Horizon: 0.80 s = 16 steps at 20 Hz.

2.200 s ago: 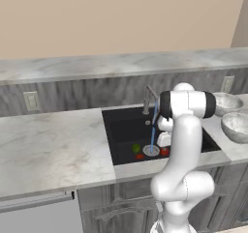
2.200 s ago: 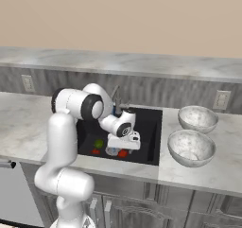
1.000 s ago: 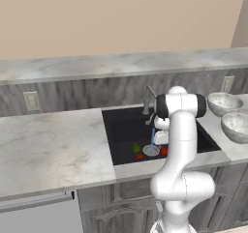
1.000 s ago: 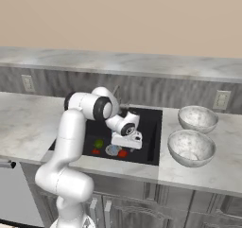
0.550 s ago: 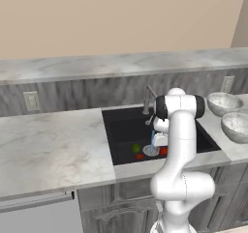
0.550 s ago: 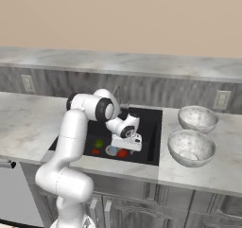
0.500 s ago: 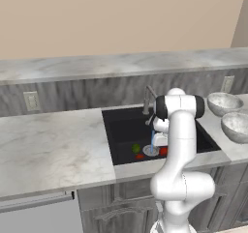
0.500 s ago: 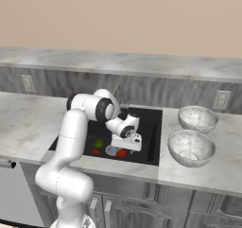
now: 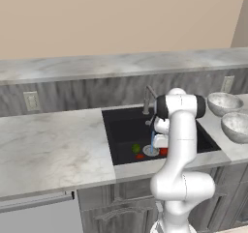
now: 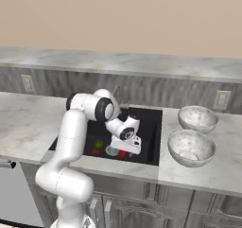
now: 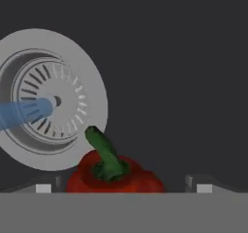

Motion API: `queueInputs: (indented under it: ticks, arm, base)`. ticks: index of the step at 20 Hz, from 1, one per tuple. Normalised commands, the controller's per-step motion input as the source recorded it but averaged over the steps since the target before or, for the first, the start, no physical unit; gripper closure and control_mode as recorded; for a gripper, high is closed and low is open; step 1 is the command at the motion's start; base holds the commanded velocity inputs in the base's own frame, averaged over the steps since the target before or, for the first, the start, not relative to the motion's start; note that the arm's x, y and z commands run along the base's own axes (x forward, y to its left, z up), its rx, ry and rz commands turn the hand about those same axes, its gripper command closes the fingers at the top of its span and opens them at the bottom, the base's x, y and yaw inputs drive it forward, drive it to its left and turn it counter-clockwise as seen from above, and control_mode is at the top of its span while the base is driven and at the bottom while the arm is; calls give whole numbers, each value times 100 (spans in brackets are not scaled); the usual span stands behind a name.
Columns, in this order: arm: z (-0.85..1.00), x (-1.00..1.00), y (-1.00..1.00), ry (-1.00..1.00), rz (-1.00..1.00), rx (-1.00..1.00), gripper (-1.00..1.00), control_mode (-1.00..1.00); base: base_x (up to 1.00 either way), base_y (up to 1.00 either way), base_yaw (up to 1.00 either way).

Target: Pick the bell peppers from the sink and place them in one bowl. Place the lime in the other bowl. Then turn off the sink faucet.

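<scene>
Sink (image 9: pixel 123 130) basin, near front edge, left to right: lime (image 9: pixel 136 149), one bell pepper (image 9: pixel 140 156), drain (image 11: pixel 48 99) (blue water stream (image 11: pixel 24 112) landing on it), second bell pepper (image 11: pixel 114 174). Gripper (image 11: pixel 123 188) low over the second pepper, fingers spread wide on either side, gripping nothing. Both bowls (image 10: pixel 191 147) on counter at sink's right.

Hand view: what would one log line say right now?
gripper: open, over bell pepper | sink: lime inside | faucet: running | bowls: empty
</scene>
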Motion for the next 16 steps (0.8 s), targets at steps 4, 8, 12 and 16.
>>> queueInputs:
  ticks: [4,8,12,16]
  arm:
    - [0,-55,0,0,-8,0,-100,-100]
    - [-8,-22,13,0,-5,0,-100,-100]
    - [-29,9,49,0,0,0,100,-100]
    - [-34,59,45,-2,0,1,100,-100]
  base:
    - [0,0,0]
    - [0,0,0]
    - [0,0,0]
    - [0,0,0]
